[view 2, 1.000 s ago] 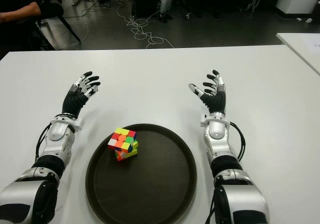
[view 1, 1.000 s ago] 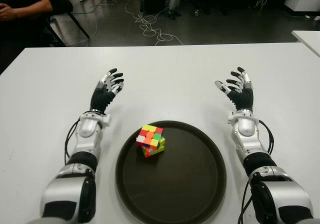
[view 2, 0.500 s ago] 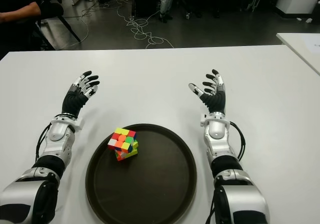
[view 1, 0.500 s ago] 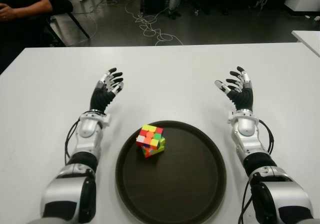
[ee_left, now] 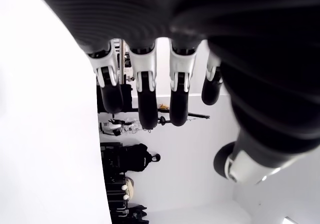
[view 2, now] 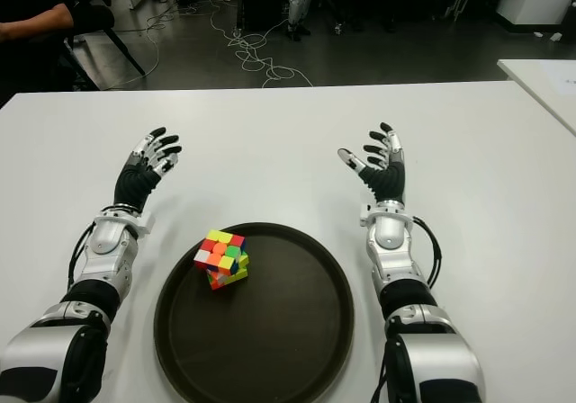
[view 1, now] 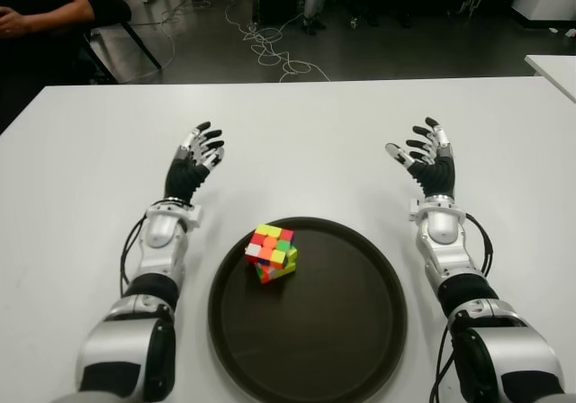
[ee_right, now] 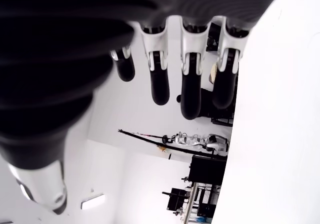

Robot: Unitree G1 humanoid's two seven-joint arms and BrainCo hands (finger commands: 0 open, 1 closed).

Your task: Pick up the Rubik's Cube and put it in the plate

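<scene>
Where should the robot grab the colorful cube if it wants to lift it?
Probably from above, fingers pinching two opposite side faces of the Rubik's Cube. It lies tilted near the left rim of the plate, so the open left hand is nearer; its flat sides suit a pinch.

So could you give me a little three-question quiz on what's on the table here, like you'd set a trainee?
1. True or false: the Rubik's Cube lies on the plate.
2. Which hand holds the cube? A) left hand B) right hand C) neither
3. Fill in: the cube sits nearer the plate's ____ rim, by the robot's sides.

Key
1. True: it sits inside the rim.
2. C: both hands show open, one at each side of the plate, over the white table.
3. Left.
</scene>
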